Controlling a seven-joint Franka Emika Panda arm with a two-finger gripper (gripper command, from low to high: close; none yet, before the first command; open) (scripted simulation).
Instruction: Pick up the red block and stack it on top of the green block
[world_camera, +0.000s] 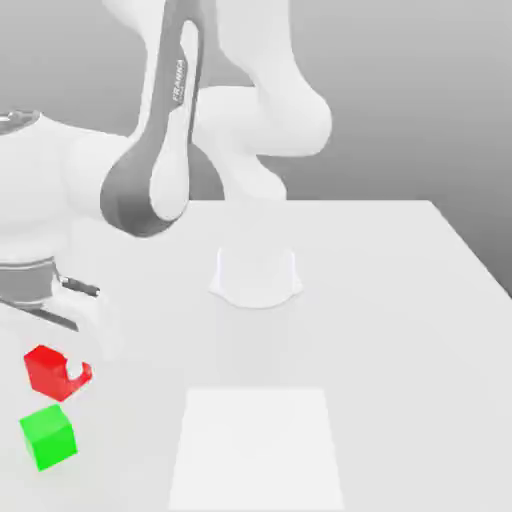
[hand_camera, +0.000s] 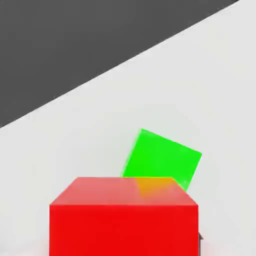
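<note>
Half done, I'd judge: the hand (world_camera: 66, 366) grips the red block (world_camera: 44, 373); stacking it on the green block (world_camera: 49, 436) remains.

The hand (world_camera: 74, 368) is closed on the red block (world_camera: 45, 373), with a pale fingertip covering part of the block toward the exterior view's right, while the green block (world_camera: 48, 437) sits on the desk (world_camera: 410, 350) near the hand, on the side toward the camera. Well apart from the hand, toward the exterior view's right, a plain white panel (world_camera: 257, 450) lies closer to the camera, and the arm's white base (world_camera: 257, 280) stands farther back than the hand, with the jointed white-and-grey arm (world_camera: 150, 185) above it.
</note>
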